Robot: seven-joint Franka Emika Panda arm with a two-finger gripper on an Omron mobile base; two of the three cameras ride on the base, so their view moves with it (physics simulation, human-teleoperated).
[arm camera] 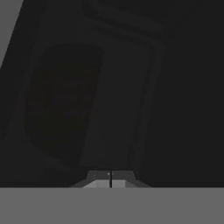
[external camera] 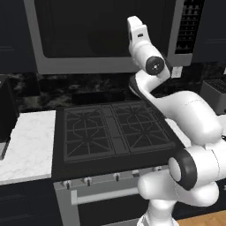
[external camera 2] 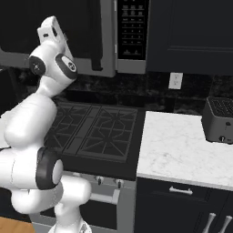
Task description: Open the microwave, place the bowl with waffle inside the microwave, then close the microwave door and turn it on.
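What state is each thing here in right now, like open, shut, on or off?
Grey-framed microwave with dark glass door: door shut.
Robot's hand: fingers shut together, holding nothing, close to dark glass.
Black gas stovetop: no flames, grates bare.
Small black toaster: upright on the white counter.

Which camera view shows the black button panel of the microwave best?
The right base view: the button panel faces the camera with its rows visible, beside the dark door handle. In the left base view the panel appears narrower. The hand view is too dark to tell.

one microwave (external camera 2: 104, 36), one stove (external camera 2: 91, 132), one toaster (external camera 2: 220, 119), one wall outlet (external camera 2: 175, 81).
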